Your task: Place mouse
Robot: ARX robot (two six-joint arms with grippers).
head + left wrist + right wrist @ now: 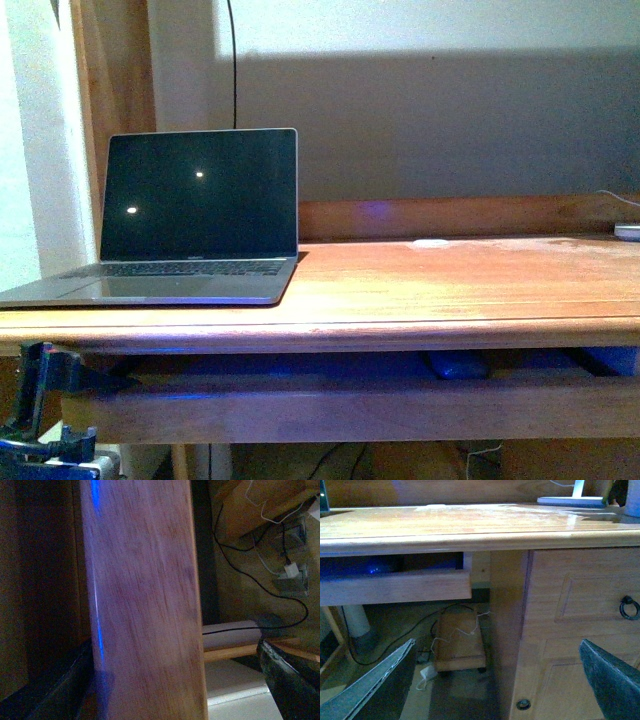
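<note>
— Where is the mouse (455,363)?
— On the pull-out shelf (330,410) under the table (450,285) top, lower right of centre in the front view, in bluish light. Nothing is touching it.
— And the hands?
— The left hand (172,650) is open, its fingers (50,690) spread wide with a wooden board (145,595) close up between them. I cannot tell whether they touch it. The right hand (497,642) is open too, empty, facing the cupboard door (580,595) below the table.
— What's on top?
— An open laptop (190,220) with a dark screen at the left of the frame, and a white disc (628,232) at the far right edge.
</note>
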